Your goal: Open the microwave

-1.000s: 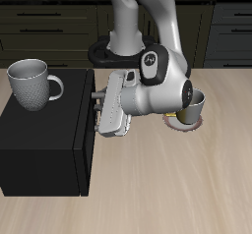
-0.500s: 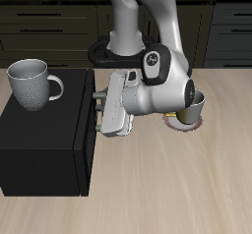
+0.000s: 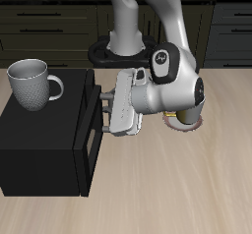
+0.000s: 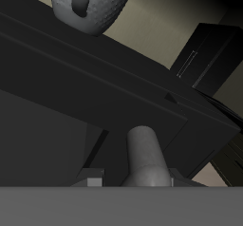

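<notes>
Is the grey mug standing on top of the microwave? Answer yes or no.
Yes: the grey mug stands upright on the microwave, its handle pointing toward the gripper.

Simulated kitchen in which I work: a light wooden table [image 3: 177, 189] before dark drawer cabinets [image 3: 54, 27] with bar pulls, a black microwave [image 3: 44, 145] carrying a grey mug [image 3: 32, 83], and a cup on a saucer [image 3: 182, 122] beside my arm.

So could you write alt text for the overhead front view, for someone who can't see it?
A white robot arm's hand reaches the front of a large black microwave, at its grey bar handle. A grey mug stands on top; a second cup sits behind the arm.
</notes>
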You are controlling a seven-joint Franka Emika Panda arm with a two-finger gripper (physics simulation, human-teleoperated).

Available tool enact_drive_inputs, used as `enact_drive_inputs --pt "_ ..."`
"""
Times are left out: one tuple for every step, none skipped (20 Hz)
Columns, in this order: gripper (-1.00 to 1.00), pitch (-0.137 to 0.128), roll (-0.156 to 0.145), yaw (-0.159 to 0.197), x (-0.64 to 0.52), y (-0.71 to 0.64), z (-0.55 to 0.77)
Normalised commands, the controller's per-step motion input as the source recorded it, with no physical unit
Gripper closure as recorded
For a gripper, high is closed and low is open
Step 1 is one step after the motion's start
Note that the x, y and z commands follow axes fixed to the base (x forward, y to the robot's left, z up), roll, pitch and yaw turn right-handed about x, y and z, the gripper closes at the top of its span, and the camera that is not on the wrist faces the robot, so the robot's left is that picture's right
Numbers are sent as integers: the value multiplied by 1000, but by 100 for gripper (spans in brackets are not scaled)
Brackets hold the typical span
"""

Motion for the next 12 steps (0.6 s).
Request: enact_drive_inputs --pt "100 0 0 0 0 -243 21" --pt "100 -12 168 3 -114 837 -28" --pt "100 60 -2 67 -113 350 -7" --pt "100 -44 44 -13 -54 196 27" --pt "100 43 66 23 -69 295 -6" --pt "100 0 0 0 3 -197 -5" --pt "100 57 80 39 -149 660 -16" --pt "100 -21 37 -1 -94 278 37" --pt "100 20 12 40 -60 192 -52" --pt "100 31 12 2 -62 215 -30" --pt "100 -39 73 -13 -18 228 10" --pt "100 12 31 50 -191 606 -52"
